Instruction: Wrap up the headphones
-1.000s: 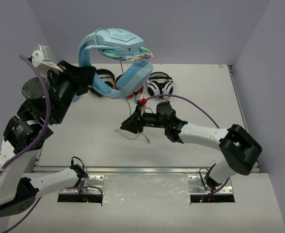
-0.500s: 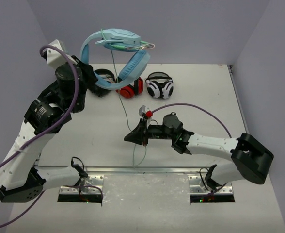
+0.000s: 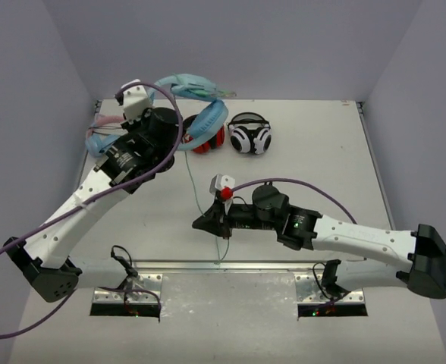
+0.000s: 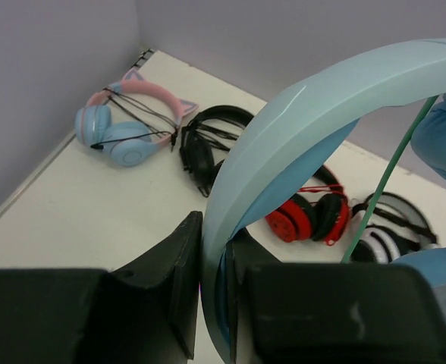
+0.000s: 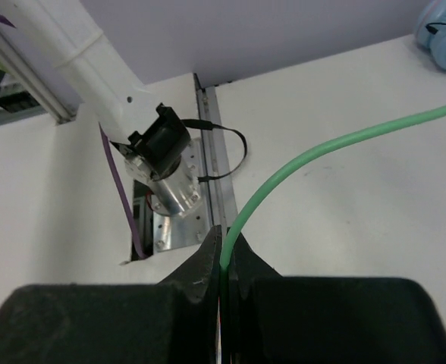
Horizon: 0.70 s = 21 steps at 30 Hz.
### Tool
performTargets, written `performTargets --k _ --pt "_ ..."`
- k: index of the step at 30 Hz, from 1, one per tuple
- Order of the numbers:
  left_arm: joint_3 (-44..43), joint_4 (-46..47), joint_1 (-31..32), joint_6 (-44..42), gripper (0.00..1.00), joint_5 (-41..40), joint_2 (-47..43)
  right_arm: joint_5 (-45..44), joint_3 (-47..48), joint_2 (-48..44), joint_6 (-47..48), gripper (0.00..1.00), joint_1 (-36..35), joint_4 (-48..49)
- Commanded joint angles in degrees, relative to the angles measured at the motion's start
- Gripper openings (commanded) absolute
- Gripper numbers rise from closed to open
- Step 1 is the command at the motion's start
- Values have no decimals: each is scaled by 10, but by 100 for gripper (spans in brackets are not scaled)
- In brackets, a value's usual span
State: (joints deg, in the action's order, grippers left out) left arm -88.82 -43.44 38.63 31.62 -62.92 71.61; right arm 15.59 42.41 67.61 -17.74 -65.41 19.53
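Observation:
The light-blue headphones [image 3: 195,89] hang above the table's back left, with the blue headband [image 4: 299,114] clamped between the jaws of my left gripper [image 4: 217,236], which is shut on it. One padded ear cup [image 3: 210,121] hangs toward the table. The thin pale-green cable [image 3: 195,186] runs down from the headphones to my right gripper [image 3: 203,222], well above the middle-front of the table. In the right wrist view the cable [image 5: 321,152] enters the shut right gripper [image 5: 224,244] and is pinched there.
Along the back of the table [image 3: 321,159] lie a pale-blue pair with pink cat ears [image 4: 124,129], a black pair [image 4: 208,140], a red pair [image 3: 210,141] and a white-and-black pair [image 3: 251,137]. The metal front rail [image 5: 215,189] and the left arm's base [image 5: 162,163] lie ahead of the right gripper.
The left arm has lowered the headphones and swung them toward the table's back left. The right gripper has closed on the cable and drawn it toward the front edge.

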Motion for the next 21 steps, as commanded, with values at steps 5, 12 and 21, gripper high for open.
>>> performTargets --k 5,12,21 --pt "152 96 1 2 0 15 -23 -115 179 -25 162 1 7 -257" --pt "269 87 21 -8 0 136 -65 -203 293 12 321 1 85 -385" --pt "359 132 62 -48 0 286 -133 -319 286 31 448 2 108 -300"
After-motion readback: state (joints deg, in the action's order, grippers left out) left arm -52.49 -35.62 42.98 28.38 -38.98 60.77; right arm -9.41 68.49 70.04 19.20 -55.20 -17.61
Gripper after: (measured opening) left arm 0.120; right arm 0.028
